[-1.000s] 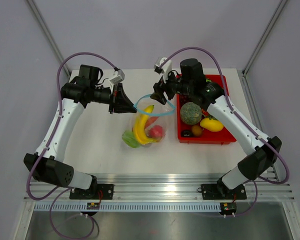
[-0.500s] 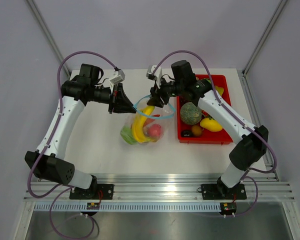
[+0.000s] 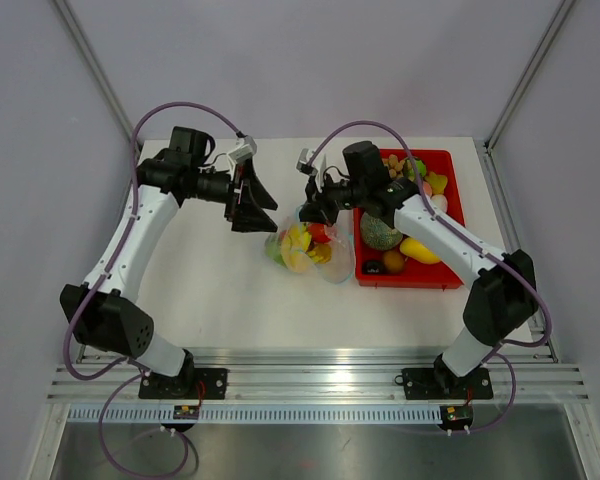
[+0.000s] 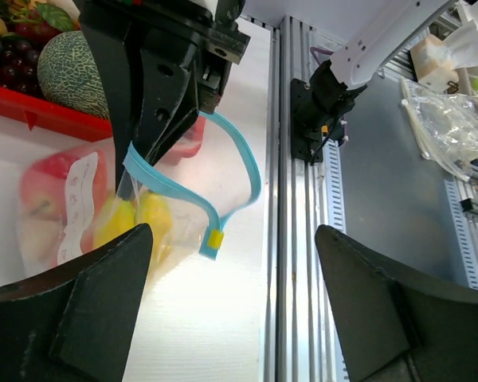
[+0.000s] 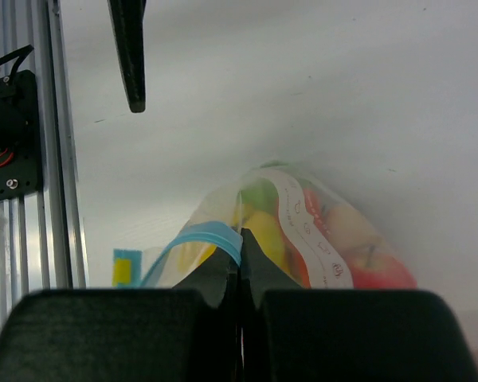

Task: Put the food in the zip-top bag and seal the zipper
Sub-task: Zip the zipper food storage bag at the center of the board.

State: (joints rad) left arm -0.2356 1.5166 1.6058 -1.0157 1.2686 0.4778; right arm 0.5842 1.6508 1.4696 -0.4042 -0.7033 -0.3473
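The clear zip-top bag [image 3: 306,248] hangs above the table from my right gripper [image 3: 309,213]. That gripper is shut on the teal zipper [image 5: 211,237] strip at the bag's mouth. Food fills the bag: yellow bananas [image 4: 139,223], a red fruit [image 5: 374,267] and something green. The rest of the strip loops free [image 4: 237,171], and its yellow slider [image 4: 213,239] dangles. My left gripper [image 3: 258,212] stands open just left of the bag, touching nothing. In the left wrist view its fingers [image 4: 95,306] frame bare table below the bag.
A red tray [image 3: 450,275] sits right of the bag. It holds a green melon [image 3: 380,228], a yellow fruit [image 3: 423,249] and several small pieces. The metal rail [image 3: 320,360] runs along the table's near edge.
My left gripper let go of the bag's mouth and opened. My right gripper closed on the strip. The round open mouth collapsed, and the bag now hangs from the right gripper alone.
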